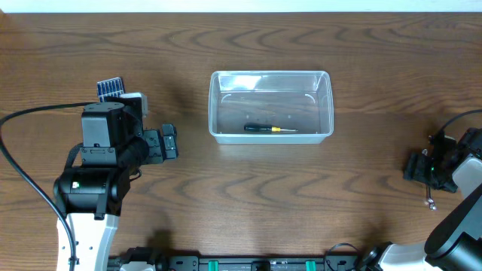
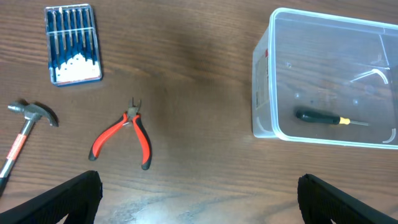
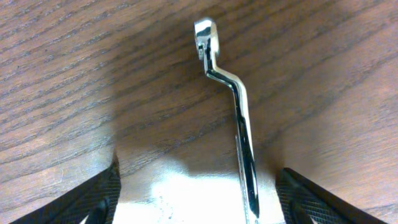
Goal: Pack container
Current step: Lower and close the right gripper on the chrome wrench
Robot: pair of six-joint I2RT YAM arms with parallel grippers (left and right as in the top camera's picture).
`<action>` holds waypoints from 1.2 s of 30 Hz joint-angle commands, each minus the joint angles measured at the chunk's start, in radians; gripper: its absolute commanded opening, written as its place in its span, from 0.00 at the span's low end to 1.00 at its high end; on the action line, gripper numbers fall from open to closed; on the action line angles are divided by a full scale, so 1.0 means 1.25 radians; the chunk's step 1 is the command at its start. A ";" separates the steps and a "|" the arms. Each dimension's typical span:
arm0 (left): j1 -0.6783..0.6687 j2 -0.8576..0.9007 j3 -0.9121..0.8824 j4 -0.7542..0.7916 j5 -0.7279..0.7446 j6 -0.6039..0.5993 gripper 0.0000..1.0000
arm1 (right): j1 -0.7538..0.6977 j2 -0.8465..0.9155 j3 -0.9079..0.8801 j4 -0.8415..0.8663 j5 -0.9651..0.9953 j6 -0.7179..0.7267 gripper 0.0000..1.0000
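Note:
The clear plastic container (image 1: pixel 271 74) stands at the table's middle, with a black-and-yellow screwdriver (image 1: pixel 263 128) inside. In the left wrist view the container (image 2: pixel 262 81) is at the right with the screwdriver (image 2: pixel 326 118) in it. My left gripper (image 2: pixel 199 202) is open and empty above bare table, left of the container. Red-handled pliers (image 2: pixel 123 130), a hammer (image 2: pixel 25 132) and a blue drill-bit case (image 2: pixel 73 45) lie beyond it. My right gripper (image 3: pixel 199 199) is open low over a chrome wrench (image 3: pixel 235 106), which lies between the fingers, nearer the right one.
In the overhead view the left arm (image 1: pixel 113 150) covers the pliers and hammer; only the blue case (image 1: pixel 111 87) peeks out behind it. The right arm (image 1: pixel 452 169) is at the far right edge, with the wrench's tip (image 1: pixel 431 202) showing below it.

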 commanded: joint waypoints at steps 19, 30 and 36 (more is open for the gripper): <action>0.000 0.000 0.017 -0.014 -0.004 0.014 0.99 | -0.025 0.009 -0.017 -0.002 0.023 -0.009 0.33; 0.000 0.000 0.017 -0.014 -0.004 0.014 0.98 | -0.025 0.010 -0.017 -0.002 0.023 -0.009 0.18; 0.000 0.000 0.017 -0.014 -0.004 0.014 0.98 | -0.025 0.010 -0.017 -0.002 0.023 -0.009 0.09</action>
